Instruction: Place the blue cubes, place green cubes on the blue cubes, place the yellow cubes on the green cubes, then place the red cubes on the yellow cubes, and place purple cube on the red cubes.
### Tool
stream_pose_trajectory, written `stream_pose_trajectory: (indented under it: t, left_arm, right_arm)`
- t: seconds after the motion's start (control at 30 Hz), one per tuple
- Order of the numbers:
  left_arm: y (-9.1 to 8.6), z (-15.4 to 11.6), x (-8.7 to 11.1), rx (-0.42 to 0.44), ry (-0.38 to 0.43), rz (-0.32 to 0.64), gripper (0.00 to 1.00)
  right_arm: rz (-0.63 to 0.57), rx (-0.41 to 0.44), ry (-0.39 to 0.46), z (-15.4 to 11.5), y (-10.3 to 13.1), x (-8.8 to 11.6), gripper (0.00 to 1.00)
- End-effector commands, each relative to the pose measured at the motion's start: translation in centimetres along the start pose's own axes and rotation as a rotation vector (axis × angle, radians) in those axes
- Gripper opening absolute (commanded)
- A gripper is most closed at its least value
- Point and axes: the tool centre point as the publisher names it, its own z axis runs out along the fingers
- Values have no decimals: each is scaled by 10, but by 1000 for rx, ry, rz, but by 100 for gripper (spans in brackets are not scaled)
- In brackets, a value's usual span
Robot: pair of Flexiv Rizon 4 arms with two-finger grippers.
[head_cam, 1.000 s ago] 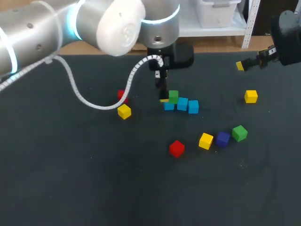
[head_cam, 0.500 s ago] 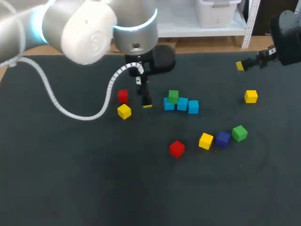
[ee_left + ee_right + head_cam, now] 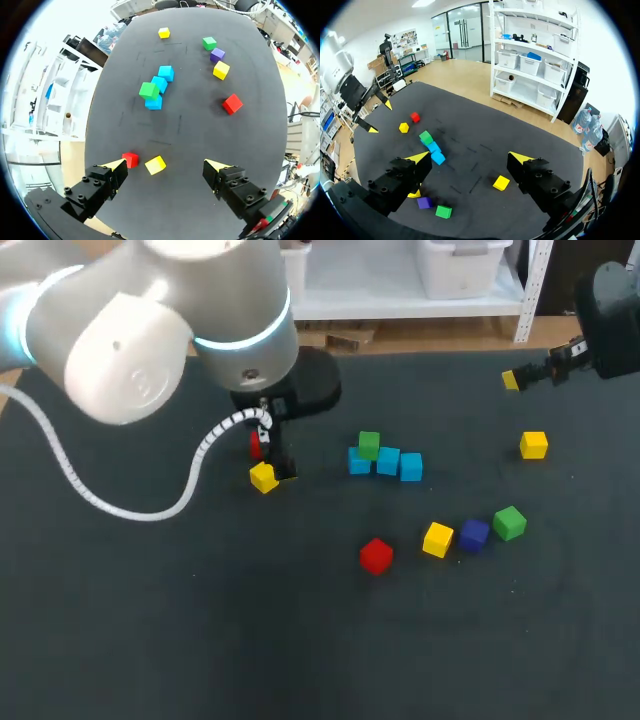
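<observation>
Three blue cubes (image 3: 388, 461) lie in a row at mid-table, and a green cube (image 3: 369, 445) rests on the leftmost one. My left gripper (image 3: 272, 462) hangs open over a yellow cube (image 3: 264, 478) and a red cube (image 3: 258, 443). In the left wrist view the yellow cube (image 3: 155, 164) lies below and between the open fingers, with the red cube (image 3: 131, 159) by one fingertip. Nearer the front lie a red cube (image 3: 376, 556), a yellow cube (image 3: 437, 539), a purple cube (image 3: 474, 534) and a green cube (image 3: 509, 523). My right gripper (image 3: 520, 378) stands open and empty, high over the far right.
Another yellow cube (image 3: 533, 445) lies alone at the right, ahead of the right gripper (image 3: 470, 157) in its wrist view. The left arm's white cable (image 3: 130, 508) loops over the table's left part. The table's far edge (image 3: 430, 353) runs behind the cubes.
My left gripper has moved left from the blue row with the green cube on it to above the yellow and red cubes. The right arm and the cubes have stayed put.
</observation>
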Motion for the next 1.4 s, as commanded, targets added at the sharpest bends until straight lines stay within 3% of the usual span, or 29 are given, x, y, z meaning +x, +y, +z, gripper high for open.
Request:
stream_pose_trajectory:
  t: [0.03, 0.27, 1.0, 1.4]
  left_arm:
    - [-6, 4, 6, -33, -25, -8, 100]
    - [-11, 6, -3, -18, -29, 19, 100]
    - [-11, 6, -3, -18, -29, 19, 100]
    - [13, 26, -43, 75, 58, 133, 100]
  right_arm:
    - [1, 8, -2, 0, 2, 1, 100]
    - [1, 8, -2, 0, 2, 1, 100]
    - [1, 8, -2, 0, 2, 1, 100]
    - [1, 8, -2, 0, 2, 1, 100]
